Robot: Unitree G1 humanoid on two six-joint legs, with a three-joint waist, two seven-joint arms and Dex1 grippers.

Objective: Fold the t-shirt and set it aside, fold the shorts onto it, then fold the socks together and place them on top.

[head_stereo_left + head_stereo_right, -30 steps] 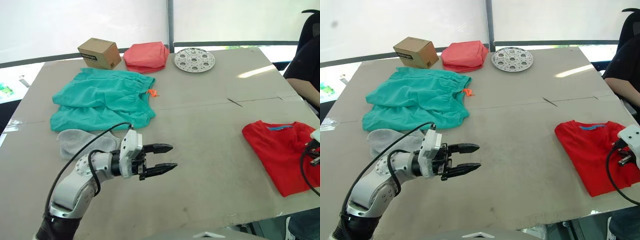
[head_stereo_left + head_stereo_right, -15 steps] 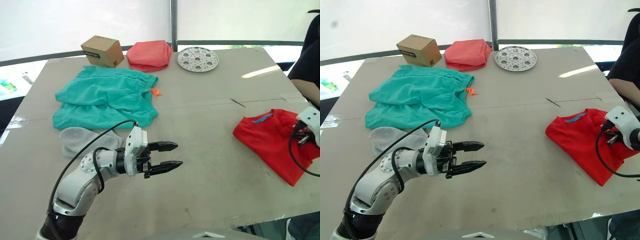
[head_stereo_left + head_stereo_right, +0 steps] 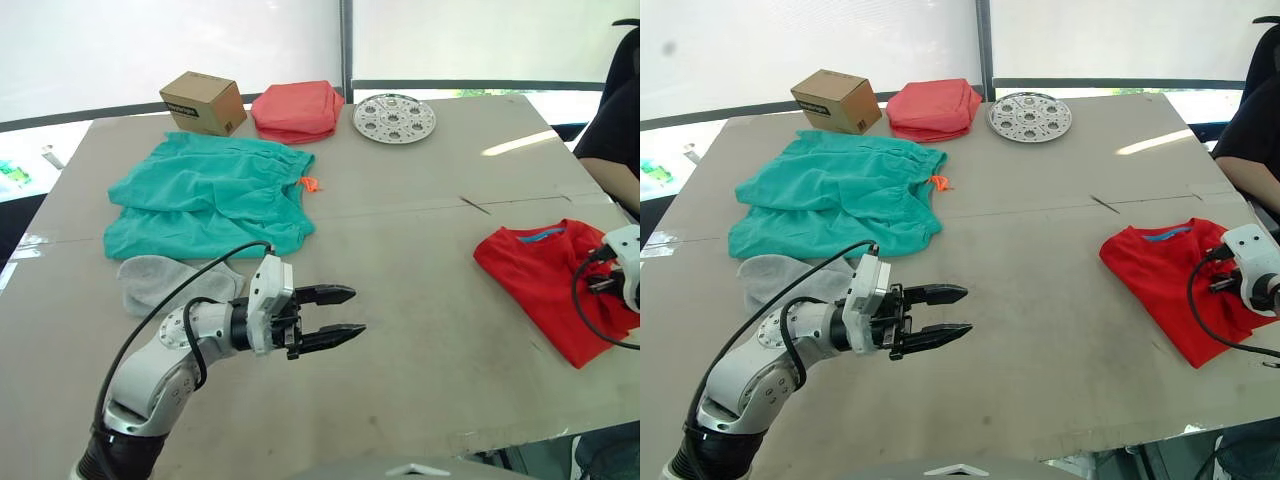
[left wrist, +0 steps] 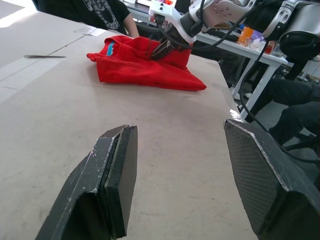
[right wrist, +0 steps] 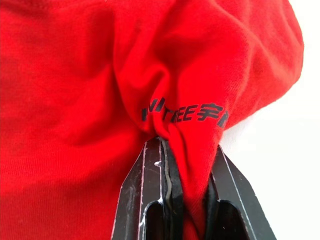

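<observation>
Left gripper (image 3: 345, 312): lower centre of the head view, hovering over bare table (image 3: 430, 300), its two black fingers spread wide with nothing between them.
Socks (image 3: 165, 279): light grey, lower left of the frame, lying flat on the table just beyond the left arm (partly hidden by its cable).
T-shirt (image 3: 545, 280): bright red, folded and bunched at the right edge of the frame, blue neck label facing the far side.
Right gripper (image 5: 185, 200): at the right edge of the head view, on the t-shirt's near right part; fingers pressed together, pinching a gather of red fabric.
Shorts (image 3: 210, 195): teal-green, upper left of the frame, spread flat, orange drawstring end at their right side.
Cardboard box (image 3: 203, 102): far edge, upper left.
Coral-pink folded cloth (image 3: 297, 108): just beside the box, top centre.
Round perforated metal plate (image 3: 394, 117): top centre-right, near the cloth.
Person (image 3: 618, 120): seated, dark sleeve at the upper right edge.
</observation>
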